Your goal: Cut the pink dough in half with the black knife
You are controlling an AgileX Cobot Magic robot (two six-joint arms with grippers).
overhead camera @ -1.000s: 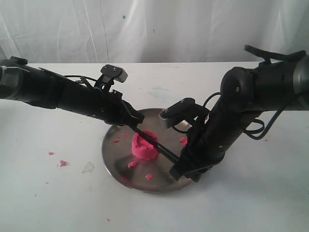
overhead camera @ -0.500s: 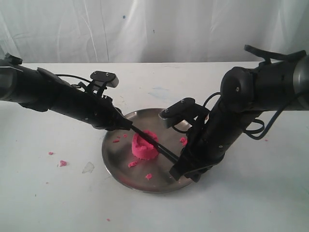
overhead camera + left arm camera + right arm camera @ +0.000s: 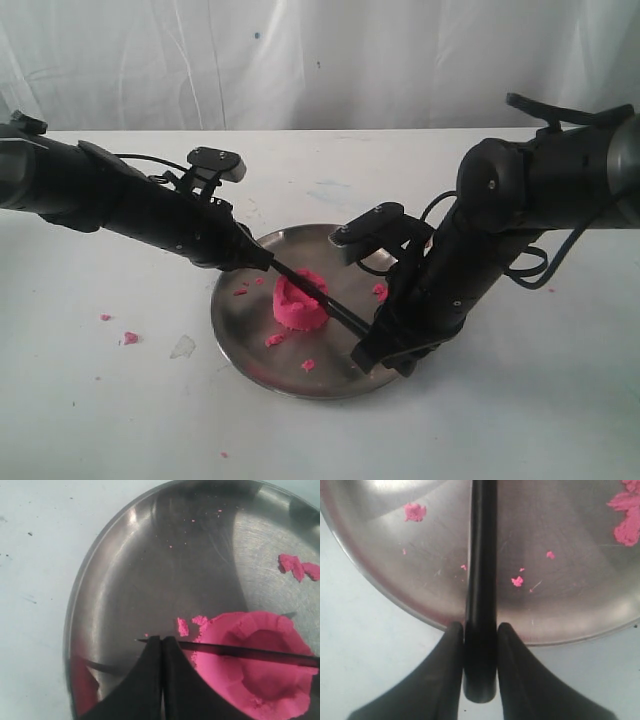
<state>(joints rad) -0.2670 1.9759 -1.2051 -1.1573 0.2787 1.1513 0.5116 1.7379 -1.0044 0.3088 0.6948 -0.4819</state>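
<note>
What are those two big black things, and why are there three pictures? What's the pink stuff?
The two black things are robot arms, and each ends in a pair of fingers for pinching. One picture is taken from the front and shows part of the white table. The other two come from small cameras on the arms' wrists, so they look right down at the fingers.

On the table sits a round steel plate. In its middle is the pink dough, a soft lump with a hollow top, and little pink crumbs lie on the plate and table.

The black knife stretches across the dough. The right gripper pinches its thick handle at the plate's edge. The left gripper is shut on nothing, right by the thin pointed end. The dough is one piece, not yet cut in half.
</note>
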